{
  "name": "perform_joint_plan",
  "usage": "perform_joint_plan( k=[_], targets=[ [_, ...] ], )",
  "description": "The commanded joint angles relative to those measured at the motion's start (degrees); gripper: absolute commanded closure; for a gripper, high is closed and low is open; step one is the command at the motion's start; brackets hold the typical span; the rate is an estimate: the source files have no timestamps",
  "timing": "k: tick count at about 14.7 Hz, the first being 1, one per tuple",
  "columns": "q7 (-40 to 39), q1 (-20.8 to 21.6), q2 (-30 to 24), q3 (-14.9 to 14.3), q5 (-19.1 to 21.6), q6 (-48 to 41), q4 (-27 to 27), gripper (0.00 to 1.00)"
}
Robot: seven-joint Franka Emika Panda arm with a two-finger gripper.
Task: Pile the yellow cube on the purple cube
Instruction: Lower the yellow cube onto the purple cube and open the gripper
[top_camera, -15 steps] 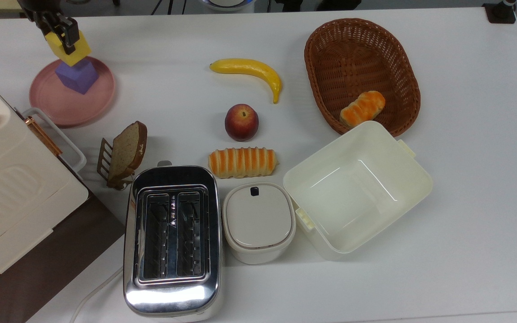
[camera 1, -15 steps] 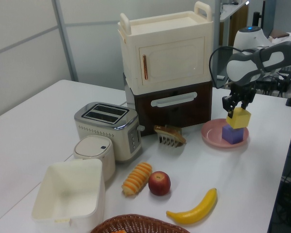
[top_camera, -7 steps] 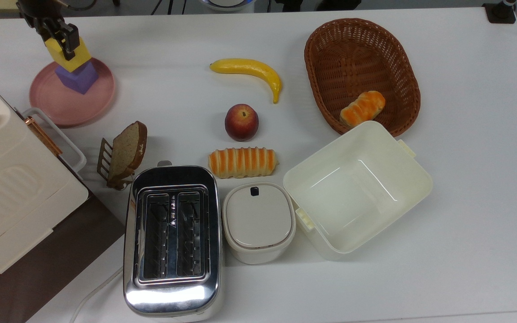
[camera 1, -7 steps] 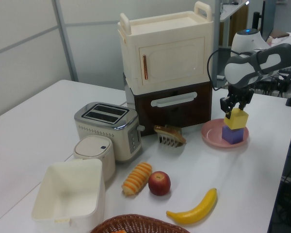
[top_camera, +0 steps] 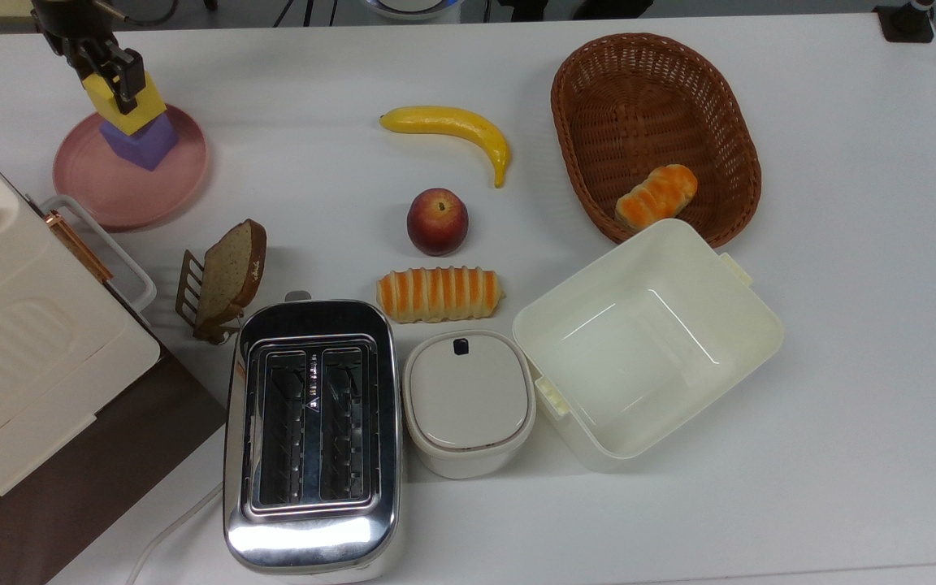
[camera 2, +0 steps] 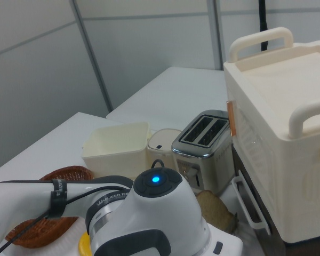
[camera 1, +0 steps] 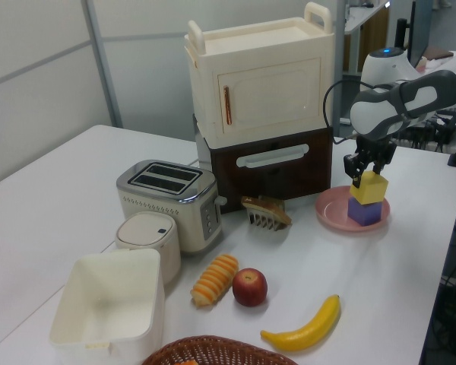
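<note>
Yellow cube (top_camera: 124, 103) atop purple cube (top_camera: 141, 145) | pincer (top_camera: 110, 71) clamps it | white table (top_camera: 842, 325), grey panelled walls

End effector (camera 1: 367, 166) gripping yellow cube (camera 1: 369, 188) – atop purple cube (camera 1: 364, 212), pink plate (camera 1: 332, 211).

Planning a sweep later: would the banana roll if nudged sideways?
Probably not far: the banana is curved and lies flat on the white table, so it would likely pivot or slide. Its glossy skin suggests it could slip easily.
</note>
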Motion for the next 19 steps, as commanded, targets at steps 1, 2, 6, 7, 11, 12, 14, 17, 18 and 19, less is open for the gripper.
perform_joint_plan(
  k=[1, 2, 6, 7, 11, 12, 14, 17, 18, 19],
  targets=[
    [-2.17, 0.36, 0.51, -0.42, 1.55, 1.25, 0.04, 0.65],
    [-2.17, 0.27, 0.51, -0.33, 1.55, 1.25, 0.04, 0.46],
    [-1.91, 0.1, 0.51, -0.33, 1.73, 1.25, 0.04, 0.0],
    [-2.0, 0.1, 0.51, -0.41, 2.16, 1.16, 0.04, 0.0],
    [-1.48, 0.36, 0.33, -0.33, 2.52, 1.16, 0.04, 0.0],
    [-1.12, 0.53, 0.07, -0.24, 2.52, 1.07, 0.13, 0.0],
    [-0.42, 0.62, -0.8, -0.06, 2.52, 0.55, 0.22, 0.0],
    [4.14, 0.89, -5.01, 1.59, 2.52, -0.33, 0.56, 0.0],
    [5.63, 1.24, -5.99, 2.82, 2.35, -0.86, 1.61, 0.0],
    [7.3, 2.28, -6.95, 3.88, 2.26, -3.47, 3.62, 0.0]
  ],
)
